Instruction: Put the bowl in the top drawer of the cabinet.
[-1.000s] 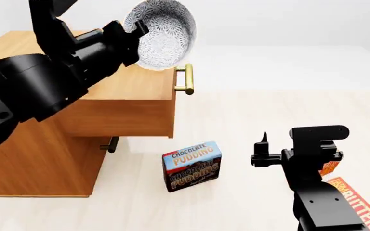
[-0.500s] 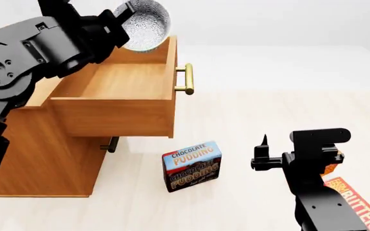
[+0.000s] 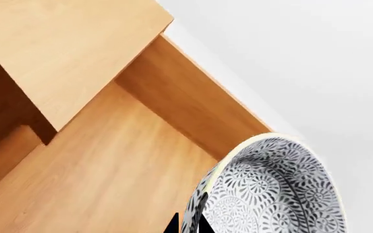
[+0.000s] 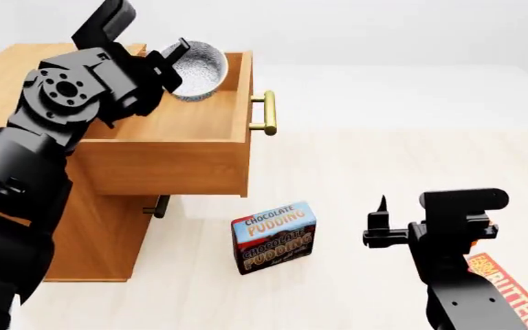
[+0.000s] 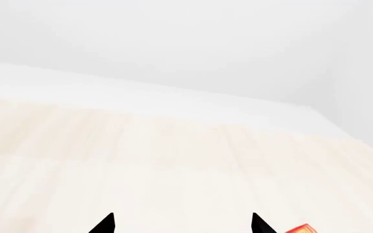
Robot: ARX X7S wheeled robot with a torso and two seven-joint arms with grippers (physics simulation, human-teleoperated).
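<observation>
Bowl: round glazed ceramic, fine grey-blue floral speckle, tilted, pinched at its rim by the left gripper over the far corner of the top drawer. Drawer: smooth light-brown wood, brass bar handle, pulled out of the cabinet, interior bare. Right gripper: fingertips spread wide, holding nothing.

A small round white bowl with a fine grey-blue floral pattern is held tilted above the far end of the top drawer. That shallow, light-brown wooden drawer with a brass bar handle stands pulled fully open from the boxy wooden cabinet, its interior bare wood.
</observation>
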